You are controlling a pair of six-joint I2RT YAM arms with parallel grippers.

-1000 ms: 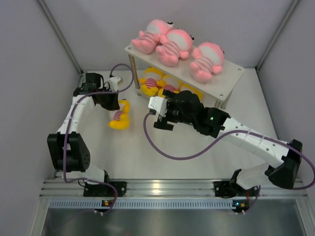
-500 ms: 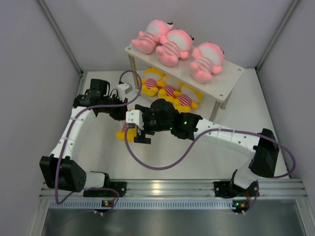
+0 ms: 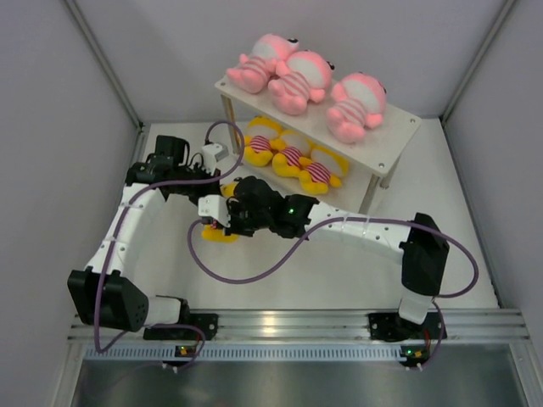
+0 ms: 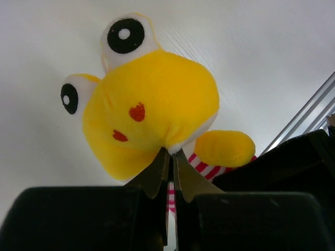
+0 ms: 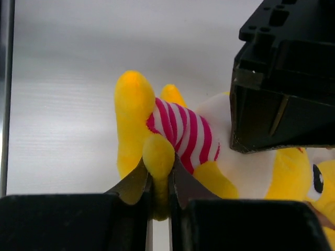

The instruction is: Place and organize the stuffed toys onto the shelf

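**Mia:** So where is the loose yellow toy (image 5: 180,130)?

**Ben:** Up above the white desk (image 3: 339,280), near the left end of the shelf (image 3: 399,131). Both arms meet over it. It hangs well clear of the desk.

**Mia:** Who has got it?

**Ben:** Both of them. The right hand (image 5: 158,172) has its two fingers pressed on a little yellow limb, right beside the pink-and-white striped shirt. The left hand (image 4: 170,157) has its fingers pressed together under the chin, where the big yellow head meets the shirt. It pinches the toy there.

**Mia:** Can you see its face?

**Ben:** Yes, from the left wrist. It has two big white eyes with black dots, and two small red marks on the face.

**Mia:** And the other toys?

**Ben:** Three pink toys (image 3: 299,78) lie on the top board of the shelf. Two are touching at the left end, and one is a bit apart, more to the right. The other yellow toys (image 3: 288,157) lie in a row on the bottom board, close together.

**Mia:** Where is the shelf?

**Ben:** At the back of the desk, turned a bit slanted, with white walls behind it.
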